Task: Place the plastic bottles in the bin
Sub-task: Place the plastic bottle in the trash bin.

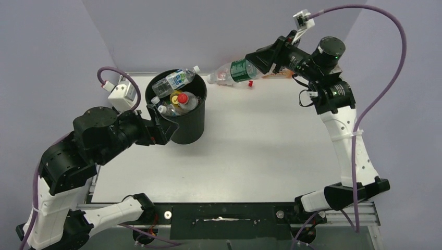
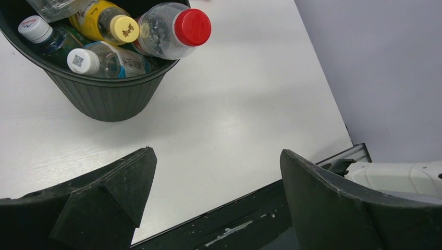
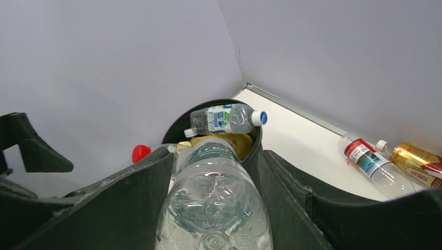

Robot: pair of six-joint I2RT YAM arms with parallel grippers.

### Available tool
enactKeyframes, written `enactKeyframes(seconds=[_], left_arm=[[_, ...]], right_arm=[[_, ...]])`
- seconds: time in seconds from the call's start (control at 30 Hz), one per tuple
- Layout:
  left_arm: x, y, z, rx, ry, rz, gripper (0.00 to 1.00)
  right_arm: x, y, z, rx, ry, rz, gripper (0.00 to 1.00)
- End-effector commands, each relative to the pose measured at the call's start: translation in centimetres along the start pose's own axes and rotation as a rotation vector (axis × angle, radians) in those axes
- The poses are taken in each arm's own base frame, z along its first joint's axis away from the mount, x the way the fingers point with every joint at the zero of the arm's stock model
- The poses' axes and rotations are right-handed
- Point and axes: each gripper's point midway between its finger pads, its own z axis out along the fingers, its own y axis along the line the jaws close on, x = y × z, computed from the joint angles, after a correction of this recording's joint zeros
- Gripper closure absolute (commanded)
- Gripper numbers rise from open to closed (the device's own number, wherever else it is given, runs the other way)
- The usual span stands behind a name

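right gripper (image 1: 256,61) is clamped on a green-label bottle (image 1: 232,72), up right of the bin (image 1: 188,127); left gripper (image 2: 216,194) hangs open beside it.

The white table (image 1: 260,151) carries the black bin (image 1: 190,127), plus a red-labelled bottle (image 3: 371,164) lying beside an orange bottle (image 3: 417,160).

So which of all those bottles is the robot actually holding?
The clear green-labelled bottle, clamped in the right gripper; the rest sit in the bin or lie on the table.
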Motion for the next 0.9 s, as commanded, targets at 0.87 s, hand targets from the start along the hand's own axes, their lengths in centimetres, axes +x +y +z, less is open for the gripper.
enactKeyframes(seconds=[0.87], left_arm=[[0.0, 0.8, 0.0, -0.05, 0.024, 0.051, 0.09]], right_arm=[[7.9, -1.4, 13.5, 0.232, 0.152, -0.29, 0.53]])
